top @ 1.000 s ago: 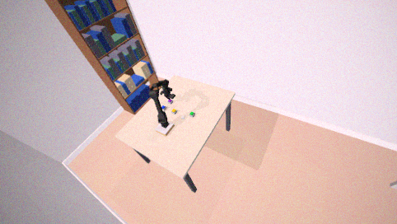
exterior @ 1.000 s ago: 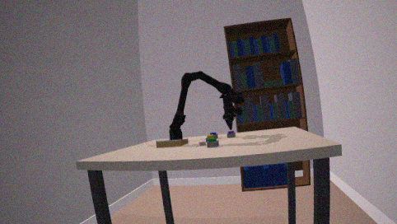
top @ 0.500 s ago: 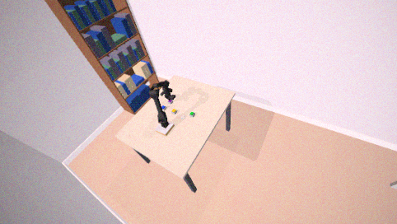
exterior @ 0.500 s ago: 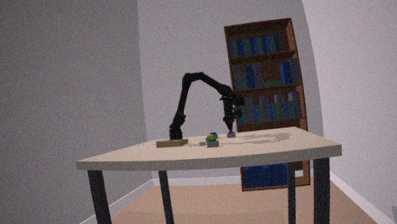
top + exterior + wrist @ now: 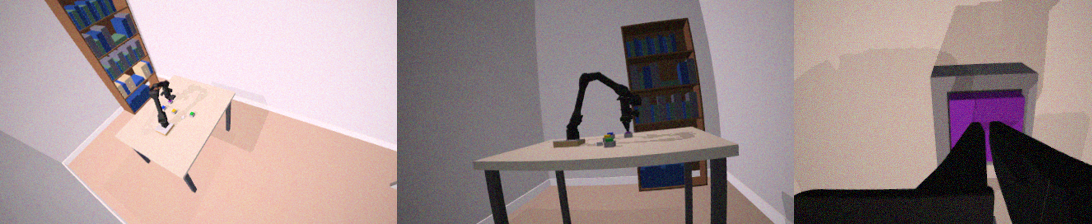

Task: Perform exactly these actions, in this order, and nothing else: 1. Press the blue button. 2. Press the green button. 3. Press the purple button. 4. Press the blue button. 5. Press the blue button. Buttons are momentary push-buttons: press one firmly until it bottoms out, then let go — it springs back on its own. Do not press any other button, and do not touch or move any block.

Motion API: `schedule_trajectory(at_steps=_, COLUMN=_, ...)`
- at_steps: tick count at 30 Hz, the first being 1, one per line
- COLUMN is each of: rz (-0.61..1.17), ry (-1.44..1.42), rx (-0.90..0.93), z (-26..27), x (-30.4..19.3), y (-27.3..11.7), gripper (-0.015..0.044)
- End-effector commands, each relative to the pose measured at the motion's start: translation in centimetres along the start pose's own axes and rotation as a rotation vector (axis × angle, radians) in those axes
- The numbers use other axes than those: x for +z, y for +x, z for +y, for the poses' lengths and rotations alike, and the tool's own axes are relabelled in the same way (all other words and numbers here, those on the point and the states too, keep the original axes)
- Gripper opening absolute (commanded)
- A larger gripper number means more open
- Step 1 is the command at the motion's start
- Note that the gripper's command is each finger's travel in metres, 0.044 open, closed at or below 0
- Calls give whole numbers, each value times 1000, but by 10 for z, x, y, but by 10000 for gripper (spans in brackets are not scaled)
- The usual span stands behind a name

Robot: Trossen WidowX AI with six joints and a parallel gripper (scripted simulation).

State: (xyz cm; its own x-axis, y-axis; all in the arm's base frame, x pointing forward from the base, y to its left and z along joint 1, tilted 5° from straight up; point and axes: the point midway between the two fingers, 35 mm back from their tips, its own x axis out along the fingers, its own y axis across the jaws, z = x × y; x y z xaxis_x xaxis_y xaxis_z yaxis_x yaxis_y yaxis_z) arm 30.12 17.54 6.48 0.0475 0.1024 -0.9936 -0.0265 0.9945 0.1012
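Bookcase: stands left of and behind the gripper, off the table; tall, no part in the task.
Arm base: on a pale plate toward the near-left table edge, behind the gripper; the arm arches up and over from here so the fingers come down steeply.
Blue button: just beside the gripper, on the base side; due twice more by the task order, so a short hop away.
Gripper: fingers drawn together with nothing between them, making one narrow tip suited to pushing; tips sit over the near half of the purple cap.
Purple button: directly under the tips, in a grey housing; contact looks made or nearly made, whether it has bottomed out cannot be told.
Step in hand: likely the third press, judged from the tip position.
Yellow button: right of the gripper, near; not to be pressed.
Small pale block: further right, apart from the gripper; must not be touched.
Green button: furthest right, well apart.
Table: bare surface all around the purple housing; far-left edge near the gripper.
Room for moving: straight up is free; the path back to blue passes no block.
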Motion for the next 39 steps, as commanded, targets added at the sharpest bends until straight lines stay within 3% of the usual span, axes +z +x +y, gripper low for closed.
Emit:
schedule_trajectory(at_steps=1, rz=0, ry=0, rx=0, z=0, x=0, y=-2, gripper=20)
schedule_trajectory(at_steps=4, rz=4, ry=5, rx=-5, z=0, x=0, y=-28, gripper=20)
schedule_trajectory(at_steps=10, rz=4, ry=4, rx=-6, z=0, x=1, y=-39, gripper=20)
schedule_trajectory(at_steps=16, rz=4, ry=5, rx=-6, z=0, x=0, y=-93, gripper=20)
schedule_trajectory(at_steps=21, rz=5, ry=5, rx=-6, z=3, x=-9, y=-93, gripper=20)
schedule_trajectory(at_steps=28, rz=14, ry=6, rx=-4, z=12, x=-106, y=-93, gripper=20)
schedule_trajectory(at_steps=33, rz=15, ry=6, rx=-4, z=11, x=-114, y=-90, gripper=20)
schedule_trajectory(at_steps=39, rz=15, ry=6, rx=-4, z=11, x=-115, y=-32, gripper=20)
